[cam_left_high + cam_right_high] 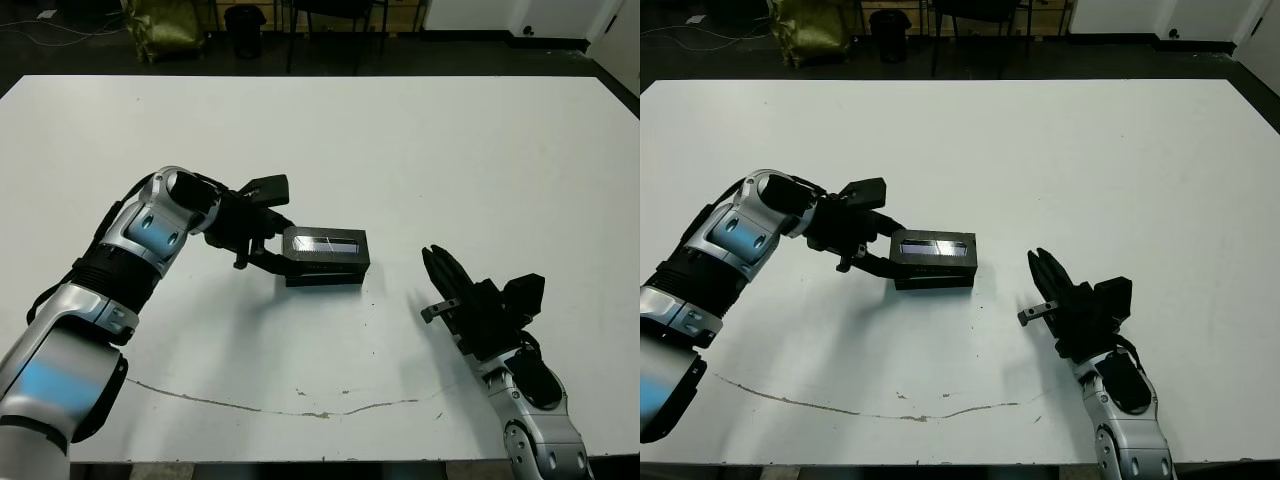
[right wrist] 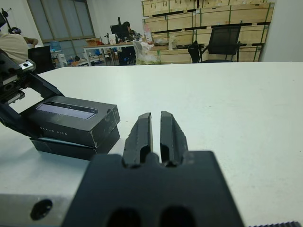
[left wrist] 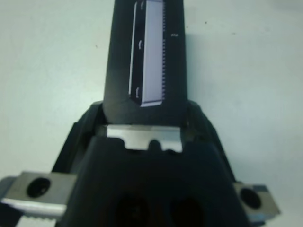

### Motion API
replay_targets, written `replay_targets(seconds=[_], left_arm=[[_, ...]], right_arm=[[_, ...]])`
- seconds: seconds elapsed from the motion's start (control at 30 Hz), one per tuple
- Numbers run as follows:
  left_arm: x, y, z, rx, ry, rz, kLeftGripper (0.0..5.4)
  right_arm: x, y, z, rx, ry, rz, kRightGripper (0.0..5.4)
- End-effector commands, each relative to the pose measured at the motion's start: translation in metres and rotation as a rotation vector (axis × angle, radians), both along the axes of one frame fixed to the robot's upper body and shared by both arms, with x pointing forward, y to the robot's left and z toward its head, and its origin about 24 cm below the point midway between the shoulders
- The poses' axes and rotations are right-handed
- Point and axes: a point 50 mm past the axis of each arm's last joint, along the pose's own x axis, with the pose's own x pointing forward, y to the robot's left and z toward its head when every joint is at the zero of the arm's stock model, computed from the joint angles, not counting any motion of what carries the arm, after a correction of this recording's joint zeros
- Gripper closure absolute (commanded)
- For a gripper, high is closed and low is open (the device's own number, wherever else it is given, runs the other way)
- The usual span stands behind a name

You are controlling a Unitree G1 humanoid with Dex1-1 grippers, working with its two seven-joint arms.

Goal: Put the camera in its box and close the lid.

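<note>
The black lid (image 1: 325, 243), with its silvery stripe up, lies a little askew on top of the black box (image 1: 322, 276) near the table's middle. My left gripper (image 1: 281, 252) is shut on the lid's left end, one finger on each long side. The left wrist view shows the lid (image 3: 147, 61) reaching out from between those fingers. The camera is hidden, and the box's white lining does not show. My right gripper (image 1: 434, 258) is shut on nothing, low over the table to the right of the box; its fingers (image 2: 144, 130) point past the box, towards the table's far edge.
A thin dark scuff line (image 1: 300, 411) crosses the white table (image 1: 420, 140) near its front edge. Beyond the far edge stand chair legs and a yellow-green bag (image 1: 165, 25). In the right wrist view a person (image 2: 12, 45) sits far behind the table.
</note>
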Motion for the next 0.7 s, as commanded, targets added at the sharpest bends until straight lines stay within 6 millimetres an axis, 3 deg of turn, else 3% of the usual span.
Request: replay_targets(seconds=[0.03,0.7], left_arm=[[0.0,-0.002,-0.002,0.053,0.013,-0.002,2.97],[-0.002,-0.021,0.003,0.104,0.03,-0.03,2.97]], right_arm=[[-0.002,-0.003,-0.006,-0.015,0.029,-0.005,5.4],[-0.002,-0.002,-0.009,-0.008,0.026,-0.006,5.4]])
